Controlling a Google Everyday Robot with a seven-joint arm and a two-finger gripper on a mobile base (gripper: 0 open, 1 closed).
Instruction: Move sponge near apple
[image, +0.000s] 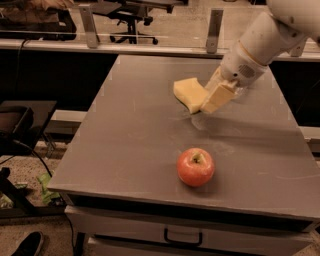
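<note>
The robot's hand pinches a pale yellow foam sponge over the grey counter; a round red apple sits apart, unobstructed.

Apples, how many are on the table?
1. The apple sits near the table's front edge, alone. The gripper holds the sponge farther back, above the middle. Another could hide behind the arm.

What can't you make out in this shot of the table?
Camera view: right end of the pale yellow foam sponge, covered by the gripper holding it over the far half of the table.
Camera view: robot arm upper part, cut off by the top right edge.
Camera view: far side of the round red apple, turned away.
</note>
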